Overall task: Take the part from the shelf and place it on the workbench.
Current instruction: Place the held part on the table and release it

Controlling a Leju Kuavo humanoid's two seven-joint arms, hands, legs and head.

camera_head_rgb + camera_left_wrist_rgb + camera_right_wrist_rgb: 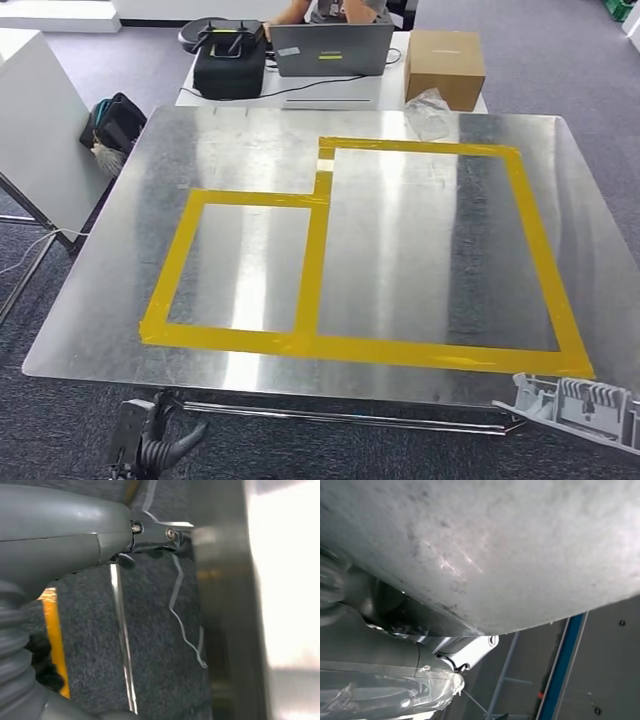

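A broad grey panel [501, 545] looms close over the right hand [395, 675] (scuffed and scratched, catching light), clear plastic film [433, 690] wrinkling beneath the thumb, a blue post [565, 665] standing beyond.

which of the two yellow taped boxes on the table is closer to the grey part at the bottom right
The larger taped rectangle, on the right of the metal workbench. Its near right corner lies just beside the grey plastic part; the smaller rectangle lies off to the left.

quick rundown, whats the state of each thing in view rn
grey part: at the workbench's near right corner, not yet inside the tape
workbench: bare metal, yellow tape marking two boxes
laptop: open
cardboard box: closed
left hand: low, below the workbench's near edge, holding nothing
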